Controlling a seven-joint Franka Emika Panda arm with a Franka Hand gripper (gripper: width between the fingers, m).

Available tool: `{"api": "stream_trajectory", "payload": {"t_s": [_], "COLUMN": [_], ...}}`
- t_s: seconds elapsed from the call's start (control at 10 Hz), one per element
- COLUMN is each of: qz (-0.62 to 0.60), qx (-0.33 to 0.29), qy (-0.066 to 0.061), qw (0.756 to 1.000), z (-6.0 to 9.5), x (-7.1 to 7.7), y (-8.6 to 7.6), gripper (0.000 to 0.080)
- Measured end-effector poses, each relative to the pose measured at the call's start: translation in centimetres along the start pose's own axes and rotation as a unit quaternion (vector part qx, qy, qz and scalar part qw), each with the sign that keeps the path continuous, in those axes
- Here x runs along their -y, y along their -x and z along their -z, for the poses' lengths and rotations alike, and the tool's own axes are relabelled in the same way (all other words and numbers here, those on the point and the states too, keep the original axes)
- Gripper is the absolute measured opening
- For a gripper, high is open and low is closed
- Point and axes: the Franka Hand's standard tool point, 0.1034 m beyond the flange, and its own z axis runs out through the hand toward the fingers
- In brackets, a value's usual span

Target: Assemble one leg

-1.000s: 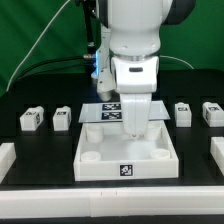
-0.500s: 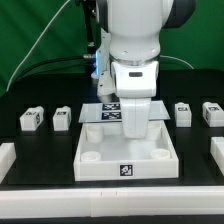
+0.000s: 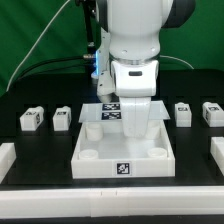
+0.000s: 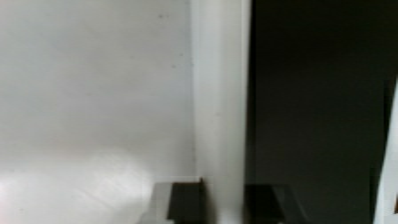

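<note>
Your claw (image 3: 133,124) straddles the tray (image 3: 100,169) back wall, mid-frame; it's clamped. The legs sit left and right on the bench (image 3: 40,160).

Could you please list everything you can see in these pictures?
legs: four, white with black tags; two on the exterior view's left of the tray, two on its right
tray: one, white, centre of the table
marker board: one, white with black tags, behind the tray
blocks: two, white, cut off at the side edges
cable: one, white, at the back
table: one, black
arm: one, white, above the tray
gripper: one, dark fingers, low at the tray's back edge, a white strip between them
</note>
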Motion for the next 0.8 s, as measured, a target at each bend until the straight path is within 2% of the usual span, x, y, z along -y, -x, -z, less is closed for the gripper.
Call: {"api": "stream_trajectory", "payload": {"t_s": [0.8], "qz": [-0.001], "qx": [-0.001], "qy": [0.004], "qw": [1.000], "z": [0.06], "x": [-0.23], "y": [-0.14], "gripper": [0.0080]}}
